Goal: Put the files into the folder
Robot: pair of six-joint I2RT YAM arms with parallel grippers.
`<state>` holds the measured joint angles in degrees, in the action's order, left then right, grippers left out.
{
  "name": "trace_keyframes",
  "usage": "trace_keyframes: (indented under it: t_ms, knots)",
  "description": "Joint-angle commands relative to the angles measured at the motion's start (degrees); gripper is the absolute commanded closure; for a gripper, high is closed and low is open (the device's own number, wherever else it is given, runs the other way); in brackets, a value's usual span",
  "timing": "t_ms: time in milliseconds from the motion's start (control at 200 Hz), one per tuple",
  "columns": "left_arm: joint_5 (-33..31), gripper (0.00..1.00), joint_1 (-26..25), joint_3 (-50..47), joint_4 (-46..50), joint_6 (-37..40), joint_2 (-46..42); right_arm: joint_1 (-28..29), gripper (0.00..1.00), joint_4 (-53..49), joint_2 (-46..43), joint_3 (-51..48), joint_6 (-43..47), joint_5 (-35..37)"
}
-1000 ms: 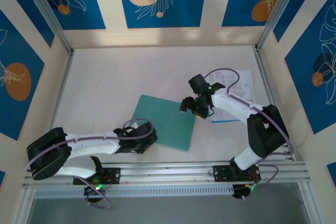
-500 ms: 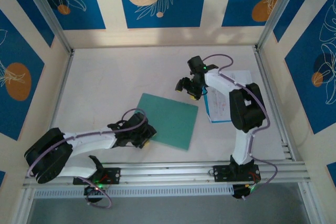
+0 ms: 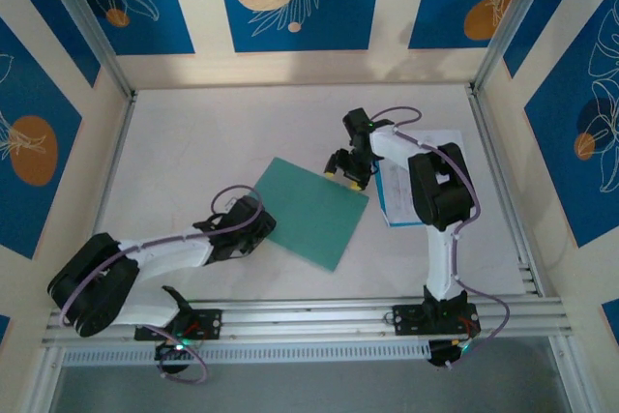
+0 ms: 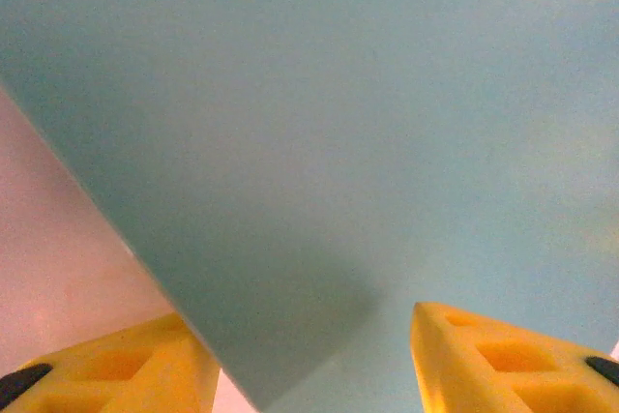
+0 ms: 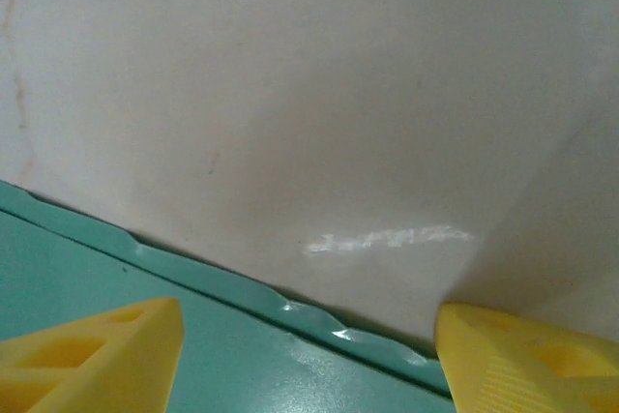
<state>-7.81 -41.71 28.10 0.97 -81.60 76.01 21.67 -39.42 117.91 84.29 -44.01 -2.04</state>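
The teal-green folder lies flat and skewed mid-table. My left gripper is at its near-left corner, open. In the left wrist view the folder takes up most of the frame, and its corner pokes between the two yellow fingertips of my left gripper. My right gripper hangs open over the folder's far-right edge. That wavy folder edge runs between the yellow fingers of my right gripper. The files, white printed sheets, lie to the right, partly under the right arm.
Bare white tabletop lies left of and behind the folder. Metal frame rails border the table on both sides, and an aluminium rail with the arm bases runs along the near edge.
The folder has slid away from the bases and turned a little. My left gripper followed its near-left corner. My right gripper came down to the folder's far edge.
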Motion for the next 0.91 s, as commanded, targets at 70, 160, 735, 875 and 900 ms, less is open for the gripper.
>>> trace_keyframes:
  t_ms: [70, 160, 735, 875, 900]
  knots:
    - [2.37, 0.44, 4.37, 3.81, -2.03, 5.88, 3.28, 1.82, 0.28, -1.72, -4.12, -7.19, -1.59, -2.56]
    - [3.95, 0.44, 6.26, 6.03, -2.03, 8.41, 5.2, 3.07, 0.28, -1.33, -6.17, -9.89, -2.47, -2.79]
    - [17.71, 0.38, 14.12, 30.88, -2.5, 26.55, 26.34, 11.96, 0.28, 10.8, -15.99, -25.19, -15.28, -9.73]
    - [19.94, 0.35, 14.11, 37.1, 0.22, 28.56, 29.12, 13.11, 0.28, 10.49, -19.81, -27.03, -16.93, -9.41]
    - [20.09, 0.35, 14.11, 38.0, 0.96, 28.9, 29.33, 13.22, 0.27, 9.89, -20.51, -27.34, -17.12, -8.81]
